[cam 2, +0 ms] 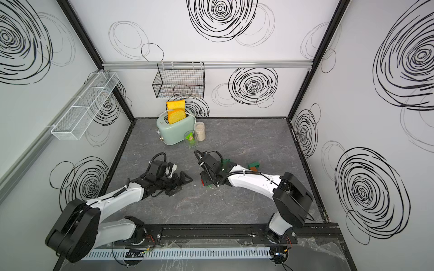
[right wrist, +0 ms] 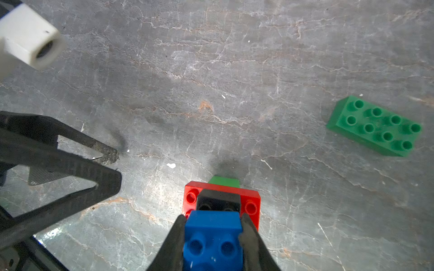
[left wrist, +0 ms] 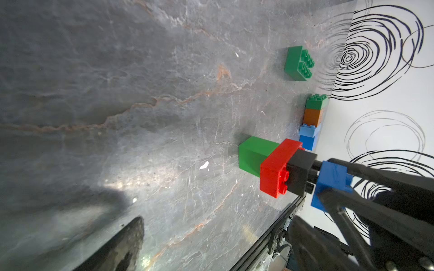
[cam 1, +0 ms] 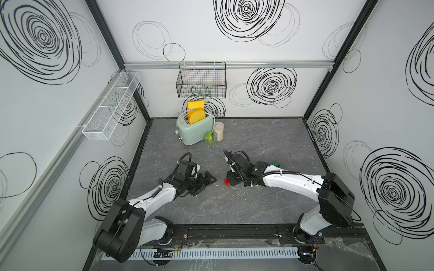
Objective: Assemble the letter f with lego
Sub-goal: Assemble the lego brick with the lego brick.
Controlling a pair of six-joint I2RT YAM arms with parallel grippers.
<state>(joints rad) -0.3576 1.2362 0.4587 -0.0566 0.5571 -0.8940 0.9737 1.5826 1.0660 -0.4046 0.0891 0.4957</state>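
Note:
A small lego stack stands on the table: a green brick [left wrist: 252, 154] at the bottom, then an oblong red brick [left wrist: 276, 170] and a black brick [left wrist: 300, 172]. My right gripper [right wrist: 212, 220] is shut on a blue brick [right wrist: 212, 239], held right over the black one, whose studs still show in a narrow gap. In both top views the right wrist hides most of the stack; only a bit of red brick [cam 1: 226, 181] shows. My left gripper [cam 1: 206, 180] hovers open and empty just left of the stack, and the right wrist view also catches it, the left gripper [right wrist: 116, 165].
A loose oblong green brick [right wrist: 375, 126] lies beyond the stack. A green, orange, light blue and blue pile [left wrist: 313, 117] sits on the right part of the table. At the back stand a toaster [cam 1: 195, 131], a glass [cam 1: 210, 140] and a jar [cam 1: 218, 131].

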